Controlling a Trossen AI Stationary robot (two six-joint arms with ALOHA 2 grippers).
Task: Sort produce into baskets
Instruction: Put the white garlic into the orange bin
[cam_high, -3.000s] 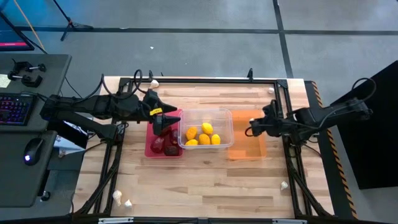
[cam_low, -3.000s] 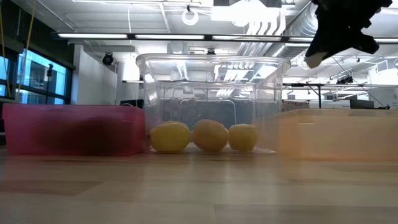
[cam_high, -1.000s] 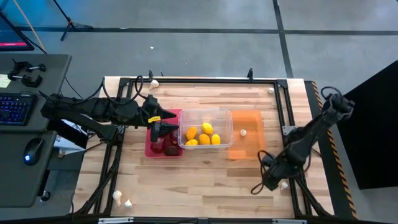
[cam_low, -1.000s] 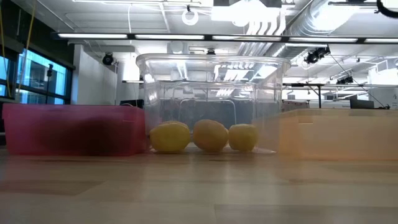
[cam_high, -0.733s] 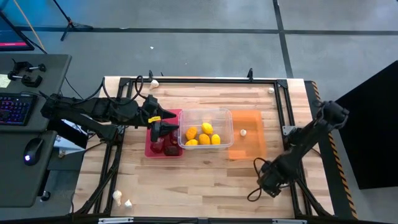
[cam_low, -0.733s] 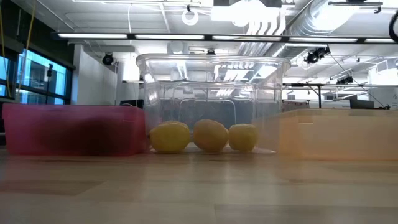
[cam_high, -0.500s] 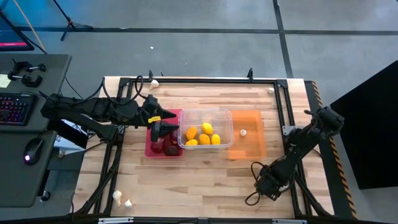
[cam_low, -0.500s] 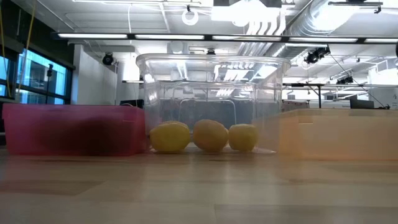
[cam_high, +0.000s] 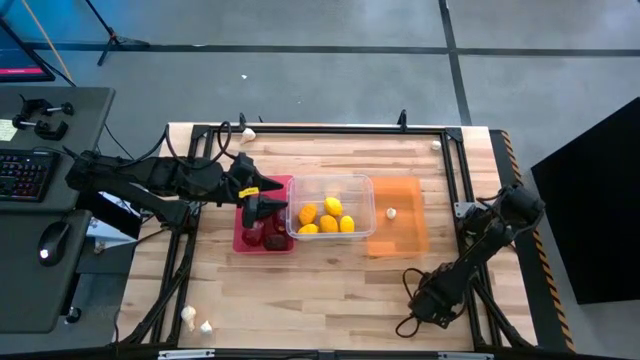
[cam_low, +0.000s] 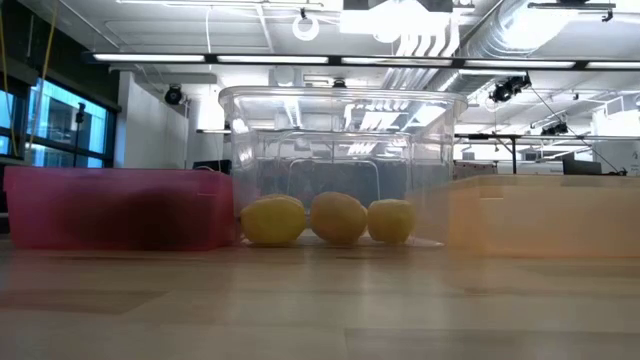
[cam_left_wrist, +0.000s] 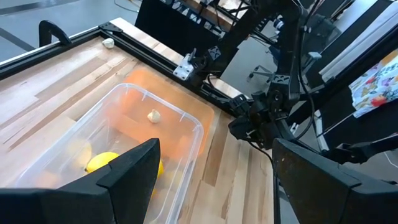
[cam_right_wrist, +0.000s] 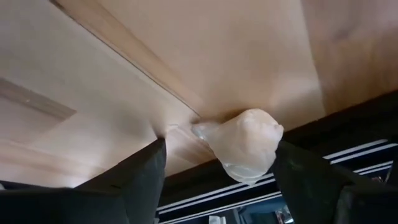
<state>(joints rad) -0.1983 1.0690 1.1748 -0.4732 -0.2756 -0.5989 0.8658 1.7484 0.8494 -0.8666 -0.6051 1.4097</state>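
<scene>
Surface: a wooden table (cam_high: 330, 290) edged by a black frame is being viewed from above, with grey floor around it and a desk with a keyboard (cam_high: 22, 175) and mouse (cam_high: 52, 242) at its left.
Baskets: three are being kept side by side at mid-table, the red basket (cam_high: 243, 236) on the left, the clear basket (cam_high: 330, 181) in the middle, the orange basket (cam_high: 405, 240) on the right.
Red basket: dark red lumps (cam_high: 270, 240) are being held in it.
Clear basket: yellow lemons (cam_high: 328, 222) are being held in it; three are being shown at its floor in the low view (cam_low: 338, 217).
Orange basket: one whitish garlic bulb (cam_high: 391, 213) is lying in it, also seen past the clear basket in the left wrist view (cam_left_wrist: 153, 116).
Loose garlic: two bulbs (cam_high: 196, 321) are lying at the near left corner, one each at the far left (cam_high: 248, 134) and far right (cam_high: 436, 145) edges.
Left gripper (cam_high: 256, 205): it is being held over the red basket, fingers spread wide, nothing between them.
Right gripper (cam_high: 432, 306): it is being held low at the near right edge of the table, fingers spread wide to either side of a garlic bulb (cam_right_wrist: 245, 144) lying against the black frame; the bulb is not being clamped.
</scene>
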